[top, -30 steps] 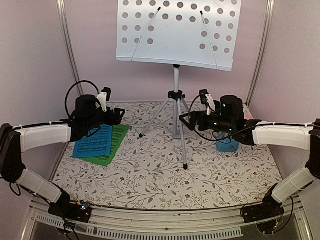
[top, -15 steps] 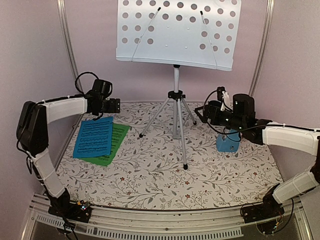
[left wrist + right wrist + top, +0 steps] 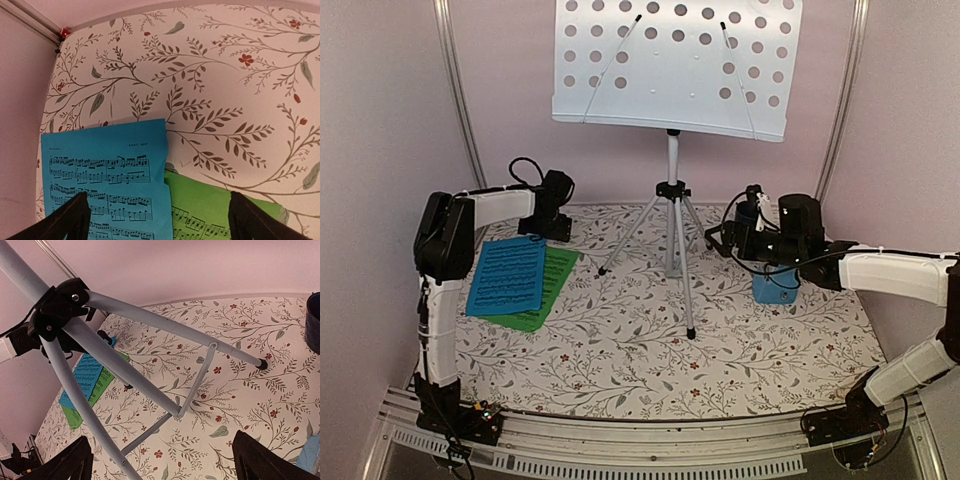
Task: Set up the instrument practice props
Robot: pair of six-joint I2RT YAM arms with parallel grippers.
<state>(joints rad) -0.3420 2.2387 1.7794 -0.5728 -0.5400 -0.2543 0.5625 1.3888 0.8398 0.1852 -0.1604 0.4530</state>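
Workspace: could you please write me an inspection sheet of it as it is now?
Surface: floral tablecloth, lying flat.
Job's things: music stand upright at centre back, nothing on it; blue sheet overlapping green sheet, left; metronome right, partly hidden by the right arm.
Clutter: dark blue mug, at the edge of the right wrist view.
Grippers: left gripper open, empty, above the sheets; right gripper open, empty, facing the tripod.
Cables: black loops at both wrists.
Surroundings: pink walls, metal posts.

I saw the worktop (image 3: 620,350) covered with a pale cloth printed with grey leafy branches and small red flowers. Pink walls (image 3: 380,120) closed it in, with silver posts (image 3: 455,95) at the back corners. In the right wrist view, a dark blue mug (image 3: 314,320) stood on the cloth, cut off by the right edge.
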